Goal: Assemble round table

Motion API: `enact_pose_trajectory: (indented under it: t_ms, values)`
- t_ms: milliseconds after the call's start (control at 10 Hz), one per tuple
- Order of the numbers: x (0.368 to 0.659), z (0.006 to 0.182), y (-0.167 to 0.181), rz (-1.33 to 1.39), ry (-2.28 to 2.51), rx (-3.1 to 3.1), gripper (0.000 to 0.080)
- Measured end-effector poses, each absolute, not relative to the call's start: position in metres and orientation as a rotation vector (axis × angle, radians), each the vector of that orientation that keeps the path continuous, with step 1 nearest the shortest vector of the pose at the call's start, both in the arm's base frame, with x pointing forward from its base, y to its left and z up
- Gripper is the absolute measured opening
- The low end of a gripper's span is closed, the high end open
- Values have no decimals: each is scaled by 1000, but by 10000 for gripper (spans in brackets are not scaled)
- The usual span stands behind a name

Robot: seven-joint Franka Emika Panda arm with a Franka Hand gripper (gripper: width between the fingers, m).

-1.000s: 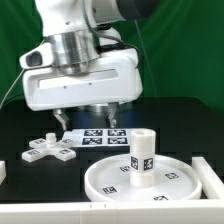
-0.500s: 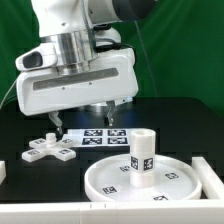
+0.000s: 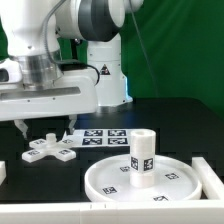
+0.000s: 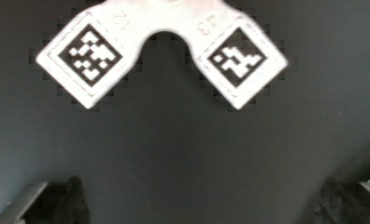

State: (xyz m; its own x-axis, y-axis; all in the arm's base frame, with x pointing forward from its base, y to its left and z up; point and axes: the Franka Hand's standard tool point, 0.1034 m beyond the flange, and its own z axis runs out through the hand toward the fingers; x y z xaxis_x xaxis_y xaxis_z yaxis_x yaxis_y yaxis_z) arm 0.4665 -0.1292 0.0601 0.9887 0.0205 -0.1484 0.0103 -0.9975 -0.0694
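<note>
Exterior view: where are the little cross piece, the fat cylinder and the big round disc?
cross-shaped piece (image 3: 47,150), exterior view, its middle.
short cylinder (image 3: 143,145), exterior view, upper side wall.
round disc (image 3: 101,178), exterior view, bare floor by its rim.

The small cross-shaped piece (image 4: 93,55) shows two white arms, each bearing a square tag (image 4: 235,57), lying on the dark desk (image 4: 182,140) at the frame edge opposite the fingers (image 4: 54,202), which stand wide apart and clear of the piece.
</note>
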Motion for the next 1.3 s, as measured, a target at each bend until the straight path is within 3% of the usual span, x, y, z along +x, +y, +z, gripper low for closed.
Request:
enact_pose_trajectory:
  t_ms: [100, 300, 800, 1300]
  values:
    - [473, 60, -129, 308, -31, -3050, 649]
    - [460, 52, -131, 602, -38, -2997, 649]
    - [439, 52, -133, 1154, 37, -2820, 649]
    - [423, 41, -137, 1431, 138, -2673, 649]
